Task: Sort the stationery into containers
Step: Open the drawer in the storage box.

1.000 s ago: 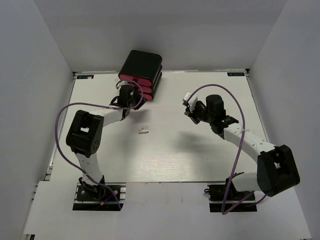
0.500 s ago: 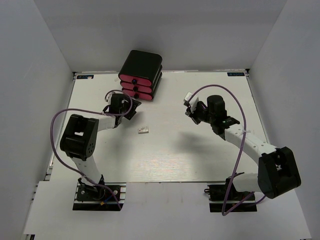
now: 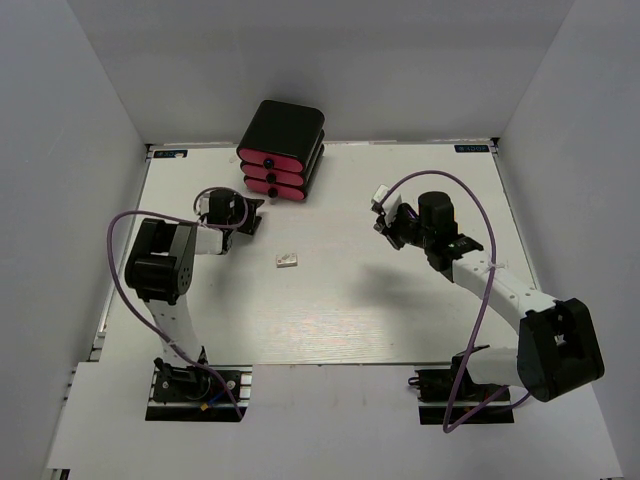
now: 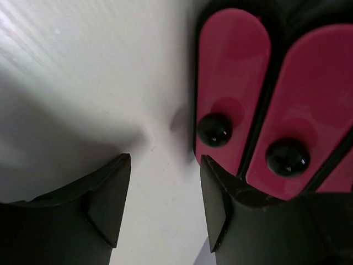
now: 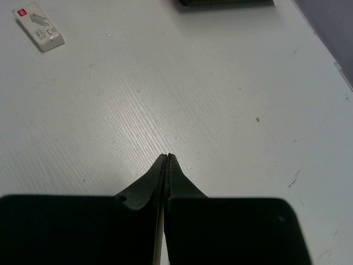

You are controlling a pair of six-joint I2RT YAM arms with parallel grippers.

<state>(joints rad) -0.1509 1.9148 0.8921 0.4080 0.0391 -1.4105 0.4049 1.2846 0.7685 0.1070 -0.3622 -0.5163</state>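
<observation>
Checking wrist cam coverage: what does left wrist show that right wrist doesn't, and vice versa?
Left wrist only: pink-red drawers with black knobs, just ahead of the open left gripper. Right wrist only: the white eraser at far upper left, beyond the shut right gripper; a dark edge at the top is too cropped to identify. Both: white table.

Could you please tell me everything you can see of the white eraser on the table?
The eraser is a small, flat white rectangular block with a red patch at one corner and grey print on its top face. It lies flat on the white table, out in the open, with nothing else touching it.
</observation>
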